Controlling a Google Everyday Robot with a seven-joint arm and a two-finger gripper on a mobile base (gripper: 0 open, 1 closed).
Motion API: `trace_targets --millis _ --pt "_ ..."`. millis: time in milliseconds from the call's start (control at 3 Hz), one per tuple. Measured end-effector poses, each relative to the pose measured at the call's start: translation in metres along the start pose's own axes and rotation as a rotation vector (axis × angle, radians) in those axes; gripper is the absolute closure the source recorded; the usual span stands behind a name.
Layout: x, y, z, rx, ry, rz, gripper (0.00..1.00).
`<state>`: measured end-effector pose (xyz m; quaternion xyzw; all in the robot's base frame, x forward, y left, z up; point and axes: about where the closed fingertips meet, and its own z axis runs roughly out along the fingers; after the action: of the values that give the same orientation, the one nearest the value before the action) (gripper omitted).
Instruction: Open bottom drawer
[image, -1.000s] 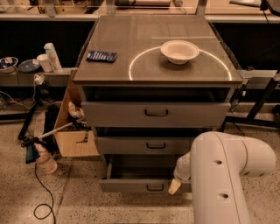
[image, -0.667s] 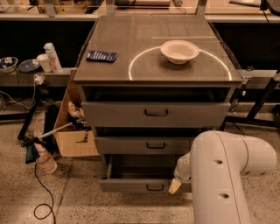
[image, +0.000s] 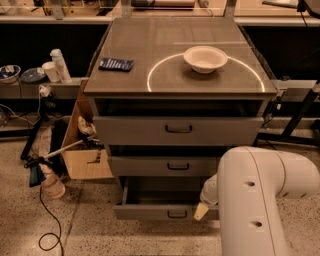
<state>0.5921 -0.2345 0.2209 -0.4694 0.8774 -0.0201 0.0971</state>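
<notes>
- Bottom drawer (image: 150, 212) stands pulled out, tray showing (looks largely done).
- Hand (image: 201, 210) sits just right of its handle (image: 177, 214); whether its jaws are open or closed I cannot tell.

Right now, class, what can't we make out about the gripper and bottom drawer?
All in the camera view.
The gripper, at the right front end of the bottom drawer: mostly hidden behind the white arm.
The bottom drawer: right end covered by the white arm; rear of its tray hidden under the middle drawer.
The blue packet: too small to identify.
</notes>
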Motion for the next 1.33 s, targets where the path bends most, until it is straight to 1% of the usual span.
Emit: trace_targets --millis 333,667,1000,1333 --pt "0.0003 -0.0025 -0.0021 0.009 0.001 0.005 0.0" --pt "0.0003 -0.0025 -0.0021 0.009 0.001 0.005 0.18" --pt "0.0003 -0.0025 -0.0021 0.009 0.001 0.005 0.5" --pt "0.0004 -0.0024 -0.002 0.009 0.001 0.005 0.73"
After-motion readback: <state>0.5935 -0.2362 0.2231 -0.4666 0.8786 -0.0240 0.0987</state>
